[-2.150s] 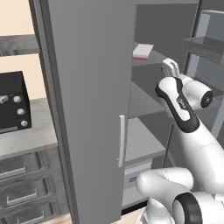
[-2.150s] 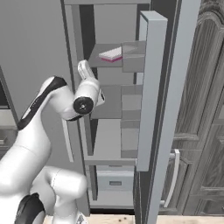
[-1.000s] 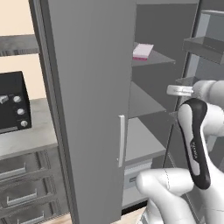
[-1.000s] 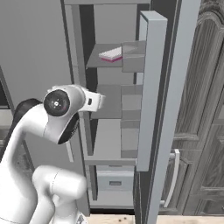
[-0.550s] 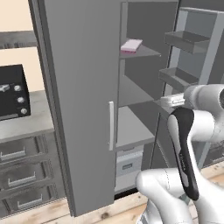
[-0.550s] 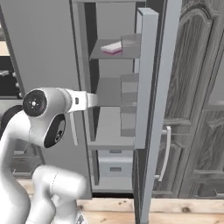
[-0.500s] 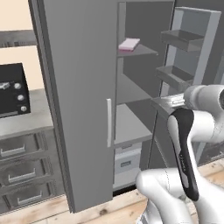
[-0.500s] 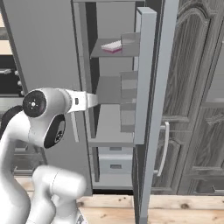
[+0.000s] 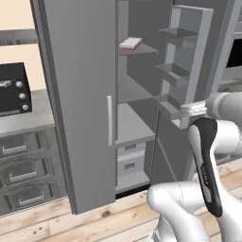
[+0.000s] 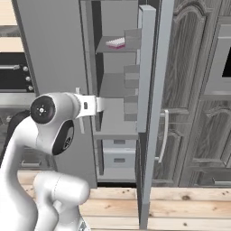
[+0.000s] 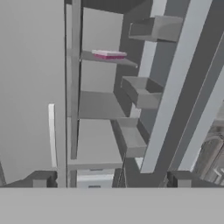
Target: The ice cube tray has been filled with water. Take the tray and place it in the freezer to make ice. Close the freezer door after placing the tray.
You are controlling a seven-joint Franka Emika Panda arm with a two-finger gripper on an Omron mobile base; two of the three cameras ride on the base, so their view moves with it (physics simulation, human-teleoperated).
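Between pincer (image 11: 111, 181) tips set wide apart, nothing held. Ahead and to the right, freezer door (image 10: 152, 113) swung out edge-on: tall flat grey panel with boxy bins, next to be pushed shut. Farther back, ice cube tray (image 9: 131, 43) lying flat on an upper shelf of the freezer (image 9: 80, 94), thin, pink-rimmed.

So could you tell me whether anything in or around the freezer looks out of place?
Nothing is spilled or damaged. The ice cube tray lies flat on an upper shelf of the freezer, but the freezer door stands wide open, away from the open, empty hand.
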